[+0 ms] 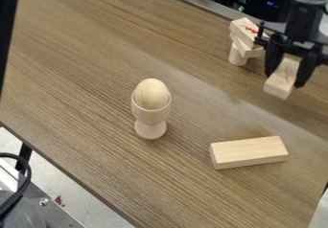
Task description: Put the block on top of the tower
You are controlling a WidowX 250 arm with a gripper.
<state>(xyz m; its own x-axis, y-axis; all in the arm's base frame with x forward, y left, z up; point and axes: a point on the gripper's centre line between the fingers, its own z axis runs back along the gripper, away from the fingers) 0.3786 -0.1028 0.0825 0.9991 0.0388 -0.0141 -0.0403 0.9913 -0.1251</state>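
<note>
Block in our gripper, just beside the tower

We have the black two-finger gripper (286, 79) hanging down at the upper right of the camera view, its fingers parted only by the width of what they grip. Between them is a pale, rectangular wooden block (280, 86) with faint reddish marks, held by its sides and tilted, its near end jutting out below the fingertips. We cannot tell how high it sits over the table.

Just to the left of the gripper we see the tower of pale wooden pieces (237, 55): a short upright cylinder at the bottom, then blocks stacked on it at differing angles, the uppermost with red marks on its top face. The block in our grip is apart from that top.

Near the middle of the brown wood-grain table (83, 74), we have a smooth pale wooden egg (152, 92) sitting in a pale wooden egg cup (151, 114) with a round foot. To the right of the cup and nearer the camera, a longer, plain pale wooden block (250, 151) lies flat. Past the table's lower left edge, we find a black cable (24, 186) over grey metal equipment (45, 215).
</note>
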